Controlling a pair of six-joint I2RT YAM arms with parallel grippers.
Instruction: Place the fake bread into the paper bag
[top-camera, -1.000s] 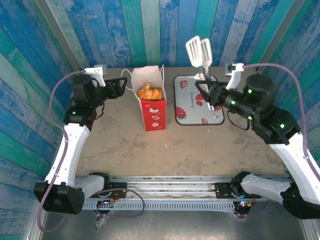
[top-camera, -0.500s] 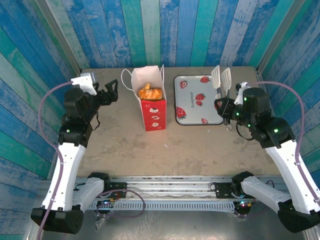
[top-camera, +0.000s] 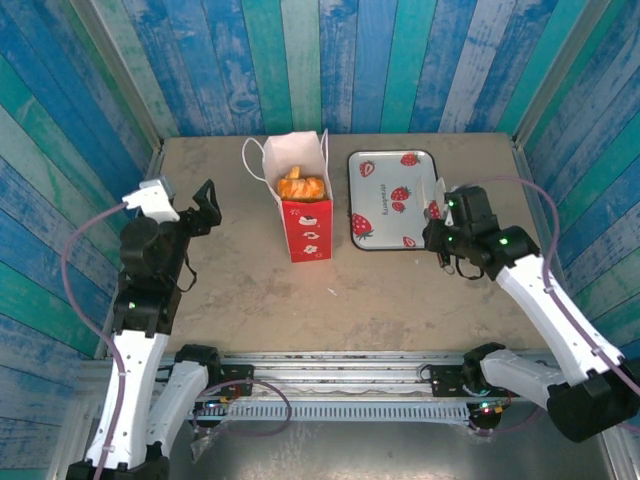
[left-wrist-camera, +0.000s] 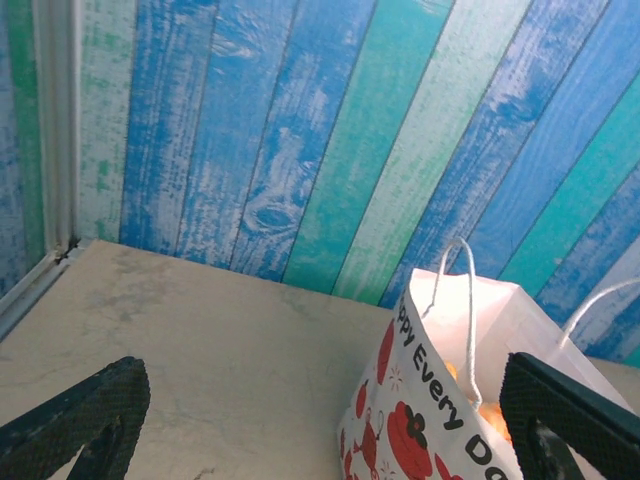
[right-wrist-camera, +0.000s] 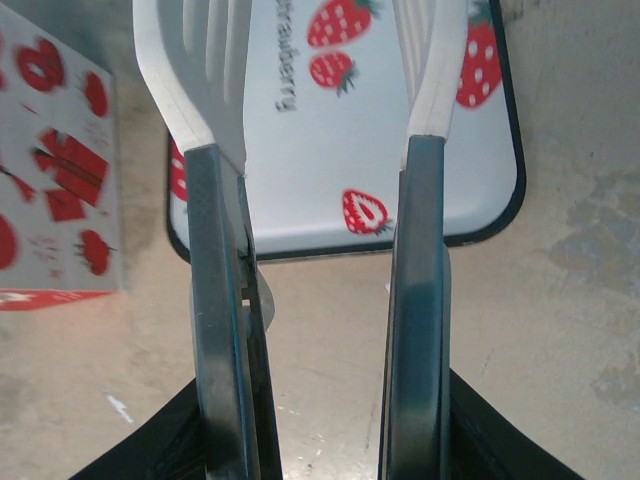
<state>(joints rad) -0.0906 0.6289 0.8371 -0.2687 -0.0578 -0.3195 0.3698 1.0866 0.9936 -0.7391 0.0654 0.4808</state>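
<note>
Weathered blue and green planks wall in the tabletop where my two arms work. The paper bag stands upright toward the far edge, left of centre, and the fake bread lies inside it, orange-gold at the open mouth. My left arm rises along the tabletop's left edge, wrist turned toward the bag. My left gripper hangs clear of the bag with its fingers spread wide apart. My right arm reaches in from the near right corner, elbow bent, wrist beside the right rim of the strawberry tray, which sits just right of the bag. My right gripper is clamped on white tongs, their blades over the tray.
</note>
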